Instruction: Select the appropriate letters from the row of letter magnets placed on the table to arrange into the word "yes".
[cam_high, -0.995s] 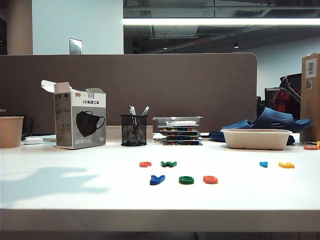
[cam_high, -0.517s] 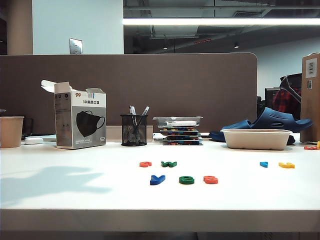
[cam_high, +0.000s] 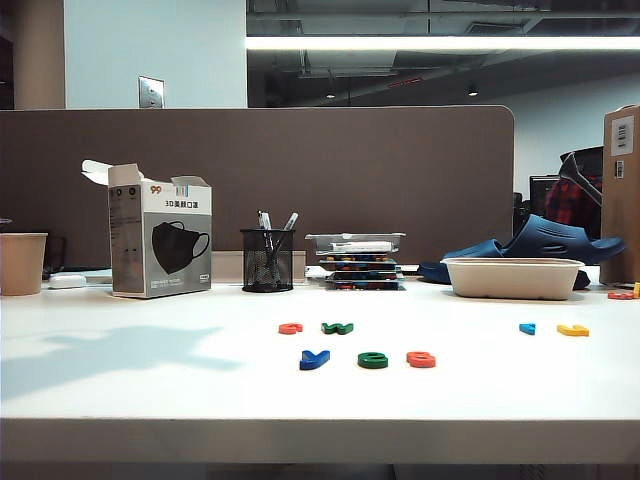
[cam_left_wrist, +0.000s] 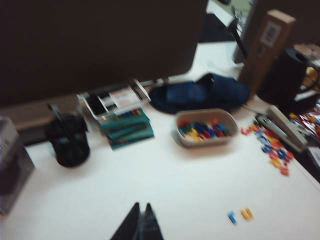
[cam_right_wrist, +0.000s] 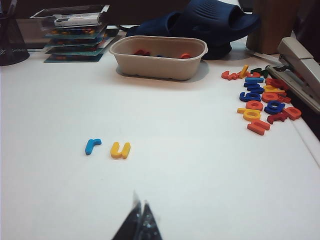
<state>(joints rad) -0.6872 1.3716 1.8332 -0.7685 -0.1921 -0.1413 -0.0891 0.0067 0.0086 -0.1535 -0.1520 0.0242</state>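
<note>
Flat plastic blue y (cam_high: 314, 359), green e (cam_high: 373, 360), red s (cam_high: 421, 359) low center on smooth white table (cam_high: 150, 390). Left gripper (cam_left_wrist: 140, 223) and right gripper (cam_right_wrist: 139, 221) pinched together, empty, tips in view; left wrist view blurry.

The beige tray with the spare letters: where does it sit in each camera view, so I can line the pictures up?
Exterior view: the beige tray sits at the back right of the table, in front of the blue slipper.
Left wrist view: the tray is right of centre, letters inside.
Right wrist view: the tray is near the top, at centre.
Shared landmark: the slipper behind it.
</note>
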